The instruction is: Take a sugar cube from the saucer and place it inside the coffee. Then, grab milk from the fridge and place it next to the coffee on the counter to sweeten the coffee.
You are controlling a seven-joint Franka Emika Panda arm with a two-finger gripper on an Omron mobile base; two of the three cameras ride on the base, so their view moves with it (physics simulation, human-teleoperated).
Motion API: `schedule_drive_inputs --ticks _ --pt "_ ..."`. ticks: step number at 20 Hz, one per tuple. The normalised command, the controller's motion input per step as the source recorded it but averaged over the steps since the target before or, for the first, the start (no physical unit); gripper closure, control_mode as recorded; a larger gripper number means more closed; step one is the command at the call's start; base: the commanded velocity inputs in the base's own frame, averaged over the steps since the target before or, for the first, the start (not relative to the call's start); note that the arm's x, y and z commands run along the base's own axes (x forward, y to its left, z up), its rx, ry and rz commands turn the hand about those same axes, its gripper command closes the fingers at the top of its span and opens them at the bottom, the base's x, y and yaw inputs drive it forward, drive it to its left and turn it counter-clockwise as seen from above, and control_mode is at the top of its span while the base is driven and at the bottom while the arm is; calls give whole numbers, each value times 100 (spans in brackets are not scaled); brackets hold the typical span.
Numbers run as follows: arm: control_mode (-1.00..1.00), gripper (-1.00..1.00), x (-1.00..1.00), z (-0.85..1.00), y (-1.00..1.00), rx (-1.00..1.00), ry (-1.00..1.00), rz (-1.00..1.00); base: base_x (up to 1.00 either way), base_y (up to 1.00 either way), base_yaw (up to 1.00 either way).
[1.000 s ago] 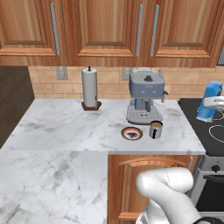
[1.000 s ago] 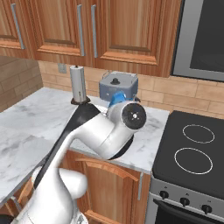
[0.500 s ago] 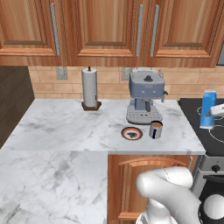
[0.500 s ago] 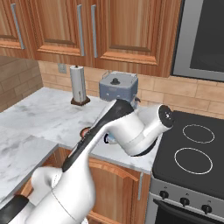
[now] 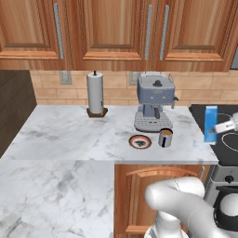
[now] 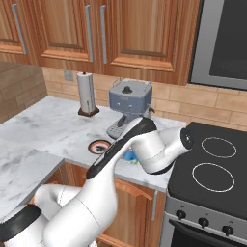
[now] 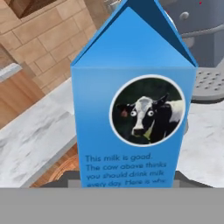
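The milk [image 7: 133, 105] is a bright blue gabled carton with a round cow picture and dark blue print on its front, upright, right in front of the gripper [image 5: 226, 126], which grips it by its lower part above the stove [image 5: 223, 139]. Left of the gripper on the white, grey-veined counter [image 5: 69, 135] stand the mug [image 5: 165, 137] and, next to it, the saucer [image 5: 140, 141]. Behind them are an espresso machine [image 5: 155, 101], a brick backsplash and wooden cabinets.
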Motion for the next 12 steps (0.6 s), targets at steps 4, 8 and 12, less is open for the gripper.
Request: schedule_drive_inputs --ticks 4,8,12 --pt "-100 100 48 -33 0 0 -7 9 0 0 0" --pt "-100 100 38 -38 0 0 -8 11 0 0 0" --pt "-100 100 36 -43 0 0 -14 8 0 0 0"
